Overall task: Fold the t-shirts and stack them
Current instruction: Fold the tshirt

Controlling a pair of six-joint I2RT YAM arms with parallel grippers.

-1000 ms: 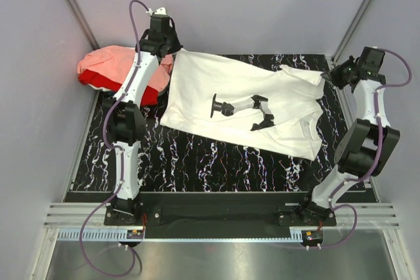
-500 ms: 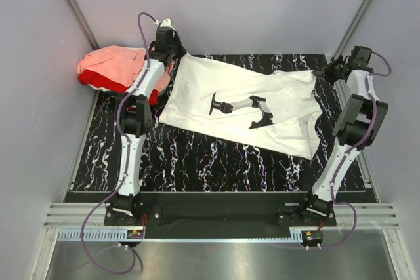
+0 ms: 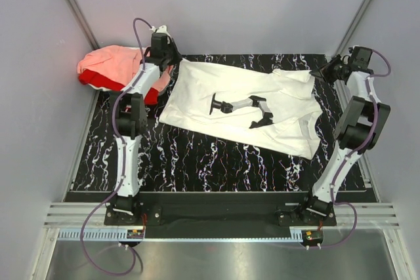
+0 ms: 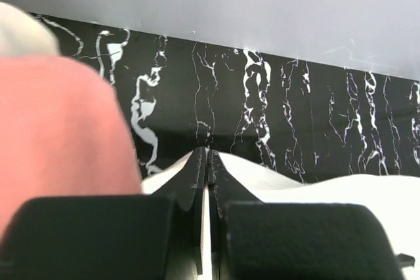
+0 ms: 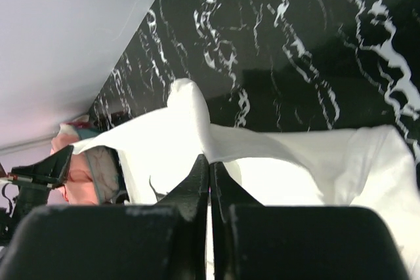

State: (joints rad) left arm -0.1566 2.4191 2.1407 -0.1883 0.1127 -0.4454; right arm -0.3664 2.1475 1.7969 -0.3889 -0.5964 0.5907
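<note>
Black white-veined marble-pattern table top (image 3: pixel 197 162) fills the workspace, grey walls on three sides. White cloth short-sleeved t-shirt with a black graphic print (image 3: pixel 197 96) lies spread chest-up across the far middle of the table, skewed: hem end at far left, collar and sleeves toward the right, mostly flat with wrinkles bunched at the right sleeve. Same shirt shows as a white edge in the left wrist view (image 4: pixel 315 191) and as a raised, pulled-up fold in the right wrist view (image 5: pixel 282 162). Crumpled salmon-pink cloth t-shirt (image 3: pixel 108 63) sits heaped at the far-left corner, partly off the table edge, just beside the white shirt's left end; it fills the left of the left wrist view (image 4: pixel 59 122). Red cloth t-shirt (image 3: pixel 98 83) lies under the pink one, only its edges showing. Left gripper (image 3: pixel 173 59) is at the white shirt's far-left corner, fingers pressed together on the cloth edge, thin white strip between them in its own camera (image 4: pixel 207 162). Right gripper (image 3: pixel 323 73) is at the far-right sleeve, fingers likewise together and pinching white cloth, fabric lifted off the table around the tips (image 5: pixel 209 168). Both arms are stretched to the far side.
</note>
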